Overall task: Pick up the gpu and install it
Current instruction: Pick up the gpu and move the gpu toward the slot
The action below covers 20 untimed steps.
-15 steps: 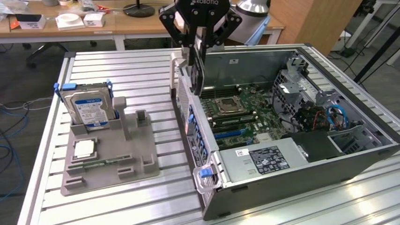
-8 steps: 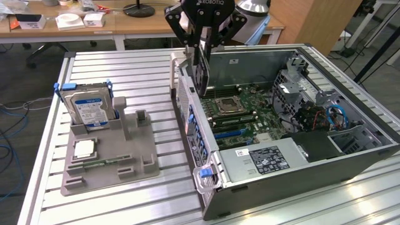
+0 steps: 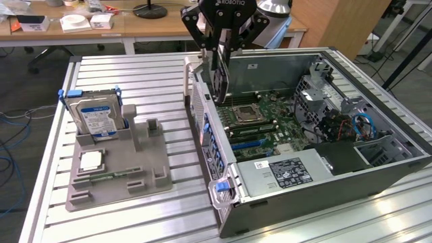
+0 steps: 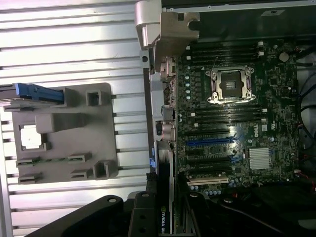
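The gpu [image 3: 221,76] is a thin dark card hanging on edge, its lower end well above the motherboard [image 3: 266,119], at about the height of the open computer case's rim. My gripper [image 3: 226,38] is shut on the card's upper part. In the wrist view the gpu [image 4: 165,173] shows edge-on between my gripper's [image 4: 165,219] black fingers [image 4: 108,215]. It runs along the case's rear wall side of the motherboard [image 4: 227,123], near the blue expansion slot [image 4: 210,141].
A grey holder [image 3: 135,167] on the slatted table at the exterior view's left carries a silver hard drive [image 3: 98,116] standing upright, a processor chip [image 3: 91,161] and a narrow green memory stick [image 3: 108,177]. Drive cages and cables [image 3: 361,126] crowd the case's far side.
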Tool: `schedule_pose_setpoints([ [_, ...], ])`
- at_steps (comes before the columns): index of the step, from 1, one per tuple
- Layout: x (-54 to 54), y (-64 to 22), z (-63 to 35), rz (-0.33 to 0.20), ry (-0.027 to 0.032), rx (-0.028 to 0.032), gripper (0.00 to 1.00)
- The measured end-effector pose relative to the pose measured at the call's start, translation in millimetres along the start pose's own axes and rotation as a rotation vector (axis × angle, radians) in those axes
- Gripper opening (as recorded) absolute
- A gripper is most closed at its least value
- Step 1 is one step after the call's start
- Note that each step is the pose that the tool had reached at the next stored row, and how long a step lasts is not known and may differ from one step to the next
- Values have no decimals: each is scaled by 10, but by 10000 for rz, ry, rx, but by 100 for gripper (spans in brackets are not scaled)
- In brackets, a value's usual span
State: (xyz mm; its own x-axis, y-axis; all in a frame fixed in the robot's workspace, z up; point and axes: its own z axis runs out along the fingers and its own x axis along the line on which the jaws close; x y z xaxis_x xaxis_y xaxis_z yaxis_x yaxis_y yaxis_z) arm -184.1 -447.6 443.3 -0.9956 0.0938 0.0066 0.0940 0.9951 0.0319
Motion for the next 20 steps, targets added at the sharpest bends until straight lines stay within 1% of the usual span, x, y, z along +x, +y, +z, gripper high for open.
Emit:
schedule_pose_setpoints([
  [10, -1, 0, 0, -1, 0, 0, 26],
  [15, -60, 6, 1, -1, 0, 0, 26],
  [20, -94, 9, 3, -1, 0, -1, 26],
])
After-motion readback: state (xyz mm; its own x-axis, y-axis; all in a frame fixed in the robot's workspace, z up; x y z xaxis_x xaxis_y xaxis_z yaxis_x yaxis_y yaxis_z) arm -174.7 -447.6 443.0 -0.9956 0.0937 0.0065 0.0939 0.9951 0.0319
